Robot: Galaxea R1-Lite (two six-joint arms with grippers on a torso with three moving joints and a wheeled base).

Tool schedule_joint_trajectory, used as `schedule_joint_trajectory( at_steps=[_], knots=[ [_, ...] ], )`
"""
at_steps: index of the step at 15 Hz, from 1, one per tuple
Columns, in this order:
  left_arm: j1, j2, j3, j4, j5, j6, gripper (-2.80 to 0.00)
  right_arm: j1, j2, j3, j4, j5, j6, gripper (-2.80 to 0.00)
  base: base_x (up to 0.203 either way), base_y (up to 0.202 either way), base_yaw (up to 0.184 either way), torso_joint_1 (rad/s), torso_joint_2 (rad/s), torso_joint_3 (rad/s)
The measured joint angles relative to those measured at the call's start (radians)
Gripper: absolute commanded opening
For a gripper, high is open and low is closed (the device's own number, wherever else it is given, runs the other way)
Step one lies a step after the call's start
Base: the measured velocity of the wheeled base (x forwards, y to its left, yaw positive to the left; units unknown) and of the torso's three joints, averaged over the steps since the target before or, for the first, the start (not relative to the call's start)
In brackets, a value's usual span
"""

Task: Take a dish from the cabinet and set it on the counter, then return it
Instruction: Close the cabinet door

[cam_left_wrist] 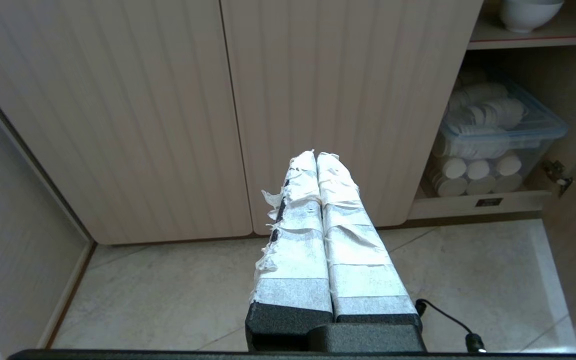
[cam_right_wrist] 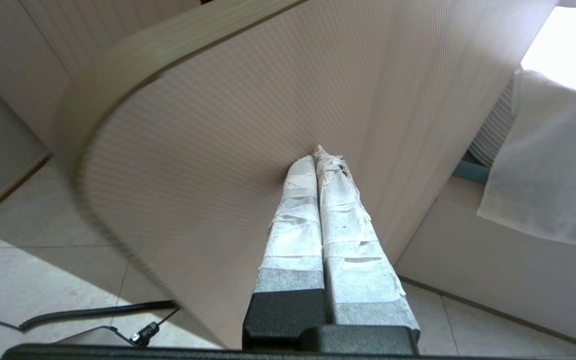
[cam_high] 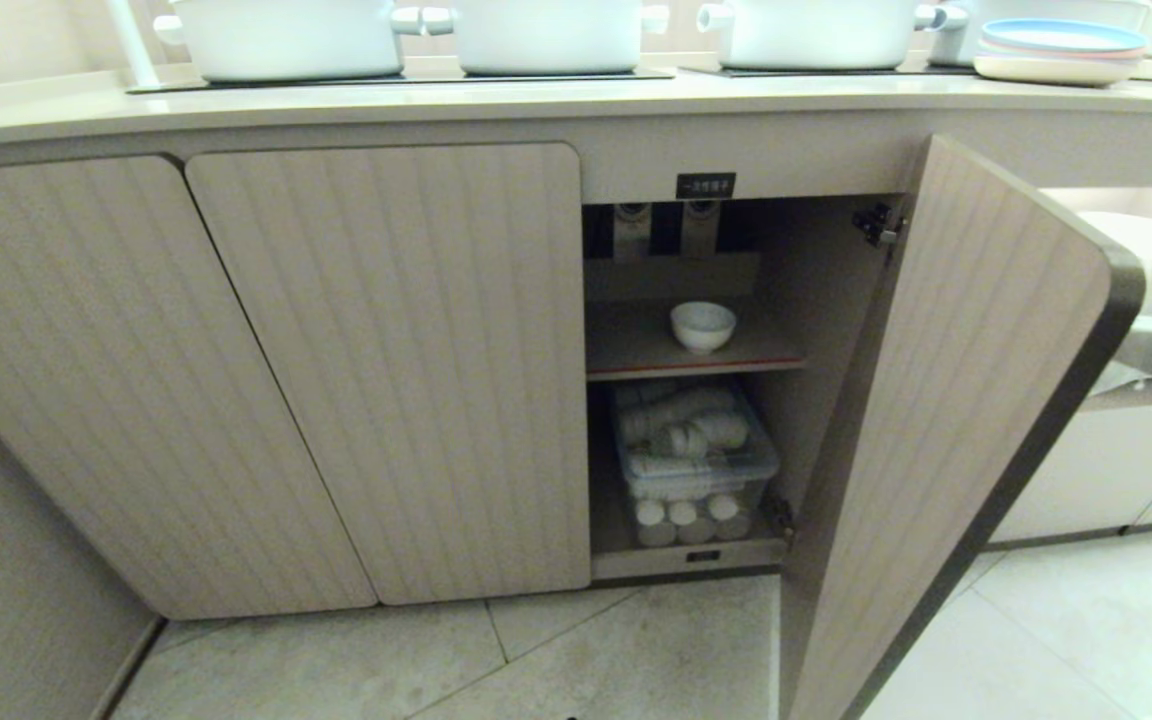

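head view: the cabinet (cam_high: pixel 386 370) has its right door (cam_high: pixel 946 420) swung open; the dish (cam_high: pixel 703 326) sits on the upper shelf (cam_high: pixel 636 350), untouched. the counter (cam_high: pixel 536 100) runs above.

left wrist view: my left gripper (cam_left_wrist: pixel 316 156) hangs before the closed doors, fingers pressed together, empty.

right wrist view: my right gripper (cam_right_wrist: pixel 317 159) is closed, empty, tips at the outer face of the open door. step in hand: pushing the door shut. next: keep pushing until it closes, leaving the dish on the shelf.

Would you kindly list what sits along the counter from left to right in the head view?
First white pot → second white pot → third white pot → stack of pastel plates, all on the counter.
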Motion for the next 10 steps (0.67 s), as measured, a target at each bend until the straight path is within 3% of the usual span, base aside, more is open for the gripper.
schedule_joint_trajectory(
  at_steps=[10],
  knots=[
    [0.0,0.0,0.0,0.0,0.0,0.001,-2.8,0.051,0.145,-0.111,-0.001,-0.018,-0.003,-2.8,0.0,0.0,0.0,0.0,0.0,0.0]
  ],
)
